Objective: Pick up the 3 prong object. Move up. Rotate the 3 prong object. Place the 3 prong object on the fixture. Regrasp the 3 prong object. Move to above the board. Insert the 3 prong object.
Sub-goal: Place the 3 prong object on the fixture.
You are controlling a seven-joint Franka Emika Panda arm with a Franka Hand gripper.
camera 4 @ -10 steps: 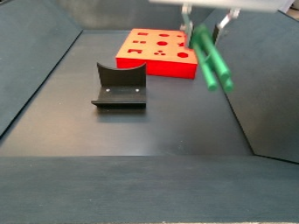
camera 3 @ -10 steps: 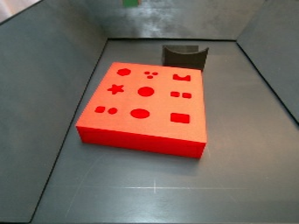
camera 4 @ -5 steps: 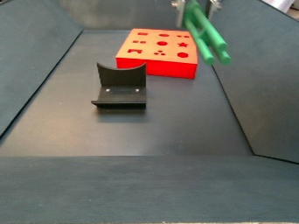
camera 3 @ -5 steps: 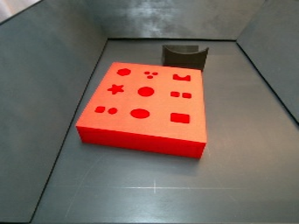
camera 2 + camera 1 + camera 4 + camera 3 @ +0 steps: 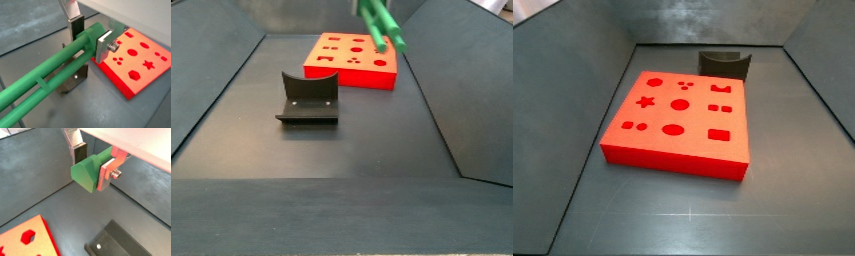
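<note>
Pincer (image 5: 89, 36) closed on the 3 prong object (image 5: 50, 75), shown in both wrist views; one silver finger (image 5: 78, 149) presses the flat green end (image 5: 90, 172), and a second plate with a screw bears on the opposite face. In a side view the green piece (image 5: 381, 27) hangs high, above the far edge of the board (image 5: 350, 60), well clear of the fixture (image 5: 309, 98), which stands on the dark floor nearer the camera. The other side view shows the board (image 5: 680, 118) and fixture (image 5: 724, 63) only. Judged handling: rigid, light plastic, smooth-faced and likely to pivot if held at one end; long parallel rods extend far from the grip, so the free end may swing. Best hold appears to be across the flat end block, as now.
</note>
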